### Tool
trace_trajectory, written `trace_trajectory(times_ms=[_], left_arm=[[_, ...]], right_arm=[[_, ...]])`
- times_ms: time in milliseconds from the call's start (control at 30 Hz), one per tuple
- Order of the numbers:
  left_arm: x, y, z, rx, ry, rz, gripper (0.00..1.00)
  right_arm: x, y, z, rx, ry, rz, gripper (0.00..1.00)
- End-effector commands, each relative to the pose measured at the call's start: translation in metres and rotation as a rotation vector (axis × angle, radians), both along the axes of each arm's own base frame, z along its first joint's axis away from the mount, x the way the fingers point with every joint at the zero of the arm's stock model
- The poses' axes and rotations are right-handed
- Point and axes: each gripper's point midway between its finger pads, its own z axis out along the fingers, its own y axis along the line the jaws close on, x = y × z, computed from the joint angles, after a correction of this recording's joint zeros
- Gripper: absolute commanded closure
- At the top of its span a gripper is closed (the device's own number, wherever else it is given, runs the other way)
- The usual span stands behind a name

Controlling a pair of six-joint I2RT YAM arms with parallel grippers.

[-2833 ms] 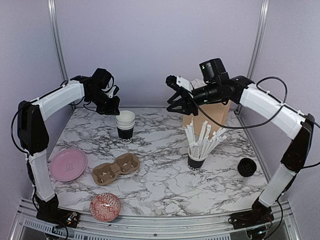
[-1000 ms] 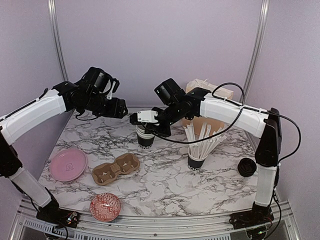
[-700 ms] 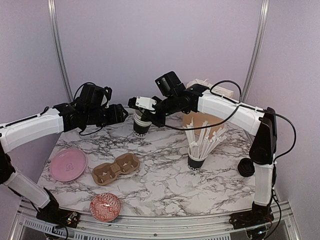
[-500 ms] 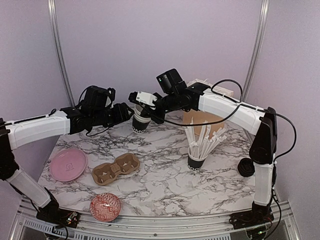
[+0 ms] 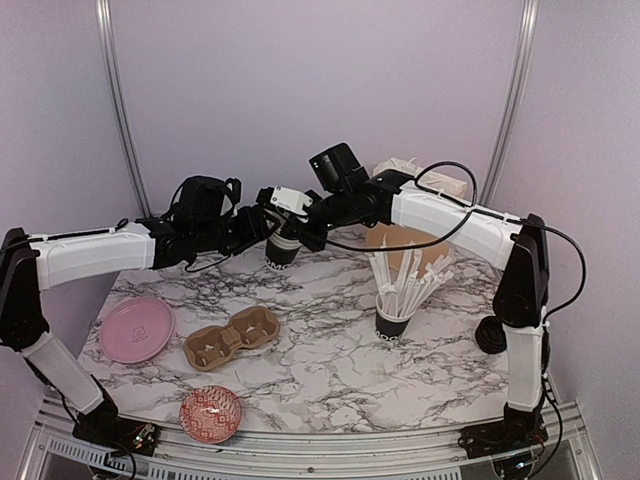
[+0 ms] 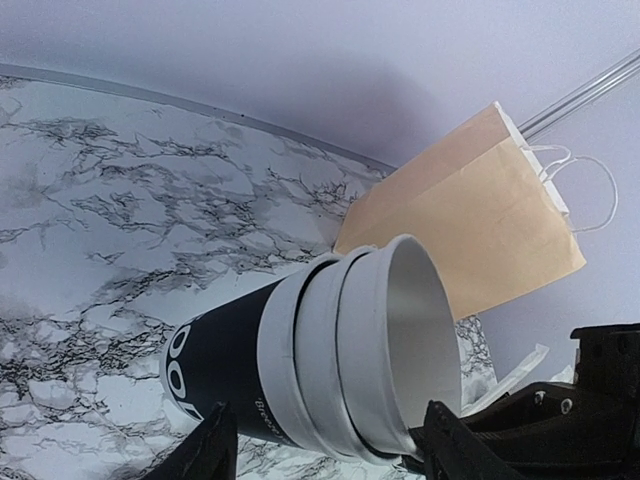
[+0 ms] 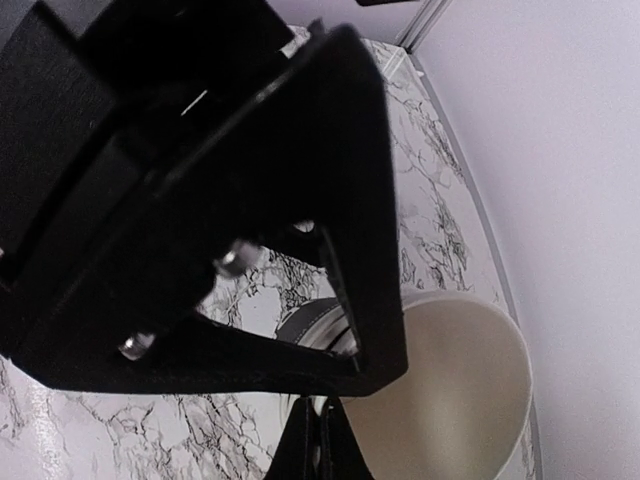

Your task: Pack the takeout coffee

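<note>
- The stack of takeout coffee cups (image 5: 281,250) (image 6: 300,370) hangs tilted in the air above the far middle of the marble tabletop (image 5: 330,360), between the two grippers; it touches nothing on the tabletop; the left wrist view shows several cups nested, black wall with white lettering low, white rims and white inside turned toward the brown paper bag (image 6: 470,220)
- The right gripper (image 5: 292,225) (image 7: 318,440) is closed, its jaws pinched on the rim of the top cup; the right wrist view shows the cup's white mouth just beside the clamped tips
- The left gripper (image 5: 262,228) (image 6: 325,442) reaches in from the left; its jaws stand apart, one by the black wall of the stack and one by its rims; whether either jaw touches the cups I cannot tell
- The cardboard cup carrier (image 5: 231,338) lies flat at the near left, both wells bare; the pink plate (image 5: 137,328) sits just left of it; the patterned bowl (image 5: 210,412) lies nearer the front edge
- A black cup of white straws (image 5: 393,322) stands upright right of centre; a round black lid (image 5: 494,333) sits near the right edge
</note>
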Motion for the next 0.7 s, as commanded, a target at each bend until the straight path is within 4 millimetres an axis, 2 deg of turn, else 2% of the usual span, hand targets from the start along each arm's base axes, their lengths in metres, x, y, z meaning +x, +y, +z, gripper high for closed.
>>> trace_trajectory(times_ms=[0, 233, 333, 500, 600, 667], left_arm=[[0.004, -0.005, 0.006, -0.03, -0.013, -0.009, 0.36], [-0.006, 0.006, 0.038, -0.077, -0.118, -0.006, 0.29], [-0.007, 0.013, 0.037, -0.068, -0.123, 0.022, 0.3], [-0.003, 0.003, 0.028, -0.072, -0.091, -0.007, 0.38], [0.0, -0.004, 0.024, -0.079, -0.077, -0.024, 0.51], [0.0, -0.005, 0.025, -0.081, -0.076, -0.027, 0.55]], right_arm=[[0.014, 0.007, 0.035, 0.086, -0.067, -0.041, 1.0], [0.024, 0.002, 0.022, 0.072, -0.03, -0.076, 1.0], [0.024, 0.001, 0.022, 0.077, -0.02, -0.074, 1.0], [0.022, 0.003, 0.026, 0.089, -0.012, -0.064, 1.0], [0.022, 0.003, 0.027, 0.091, -0.011, -0.068, 1.0], [0.023, 0.001, 0.026, 0.088, -0.012, -0.073, 1.0]])
